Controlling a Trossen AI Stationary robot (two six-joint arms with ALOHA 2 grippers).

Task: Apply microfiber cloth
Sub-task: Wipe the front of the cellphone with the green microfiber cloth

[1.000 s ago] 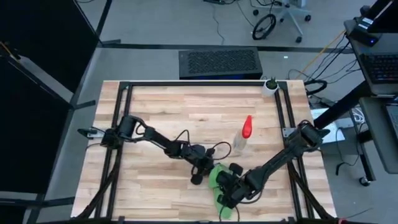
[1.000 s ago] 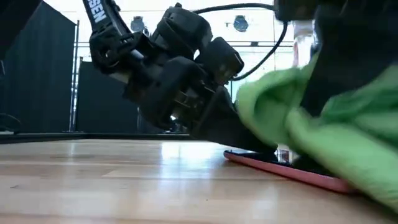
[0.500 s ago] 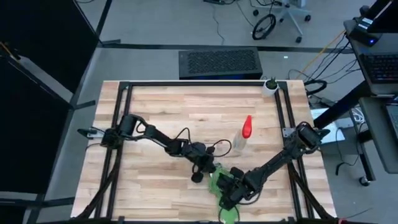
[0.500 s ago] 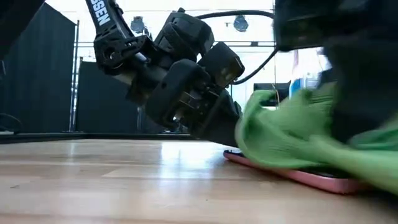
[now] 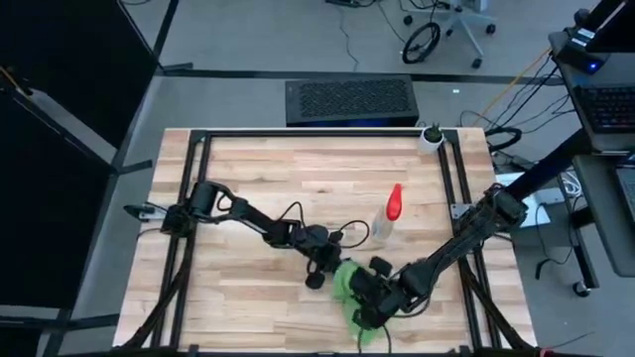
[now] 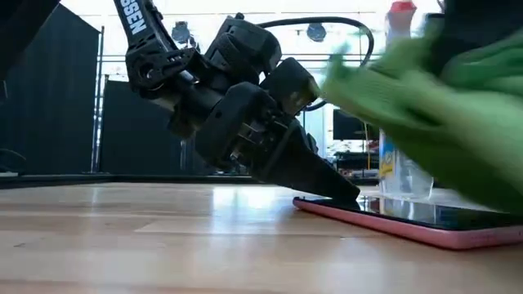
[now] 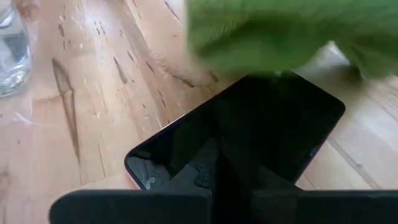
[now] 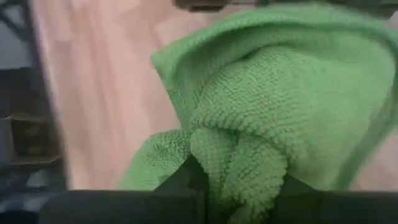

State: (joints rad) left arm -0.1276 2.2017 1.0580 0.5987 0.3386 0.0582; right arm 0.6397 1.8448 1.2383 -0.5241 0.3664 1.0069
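While bunched, microfiber cloth (image 5: 349,280) hangs from right end effector (image 5: 365,294).

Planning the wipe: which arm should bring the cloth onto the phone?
The right: its gripper already holds the green cloth just above the phone. The left gripper is pressing down on the phone's edge.

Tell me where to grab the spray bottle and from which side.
Grip the spray bottle around its clear body, below the red nozzle. It stands upright, so level fingers fit best. Come from the table's far side, probably: the near side is crowded by both arms, the phone and the microfiber cloth.
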